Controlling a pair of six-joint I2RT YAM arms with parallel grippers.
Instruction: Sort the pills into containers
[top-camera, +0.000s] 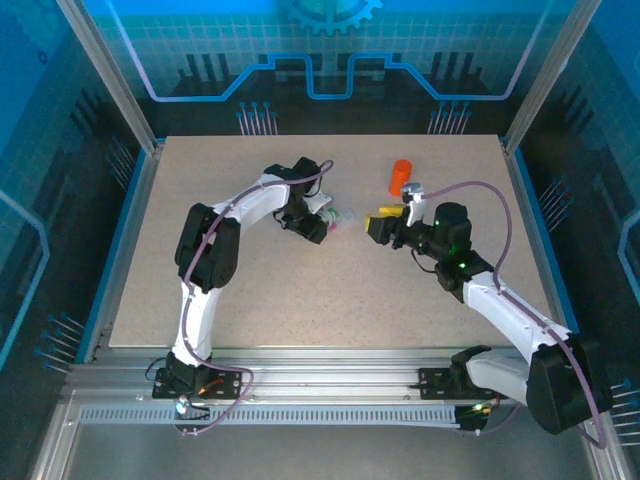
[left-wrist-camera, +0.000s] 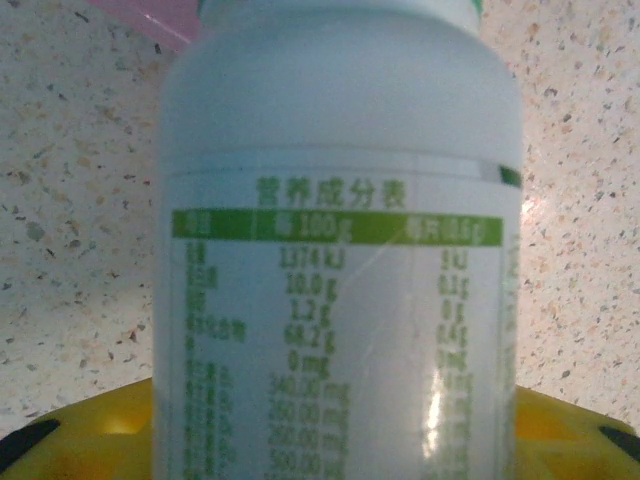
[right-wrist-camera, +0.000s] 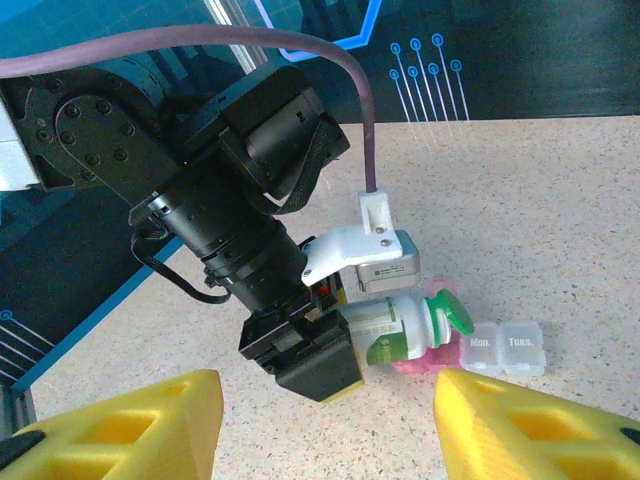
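Observation:
My left gripper (top-camera: 318, 224) is shut on a white bottle with a green cap (right-wrist-camera: 415, 322), which it holds on its side just above the table. That bottle's label (left-wrist-camera: 338, 300) is close up in the left wrist view, with a yellow finger (left-wrist-camera: 95, 420) on each side. A pink-tinted clear piece (right-wrist-camera: 425, 366) lies under the bottle's neck. The orange bottle (top-camera: 401, 177) stands upright further back. My right gripper (right-wrist-camera: 325, 440) hovers open and holds nothing, its yellow fingers (right-wrist-camera: 530, 430) pointing at the left gripper. The pills are hidden from view.
A clear pill organizer marked "Mon." and "Tues." (right-wrist-camera: 506, 349) lies on the speckled table (top-camera: 300, 300), touching the pink piece. Both arms face each other across a gap near the table's middle. A metal frame and blue panels (top-camera: 130, 110) border the table.

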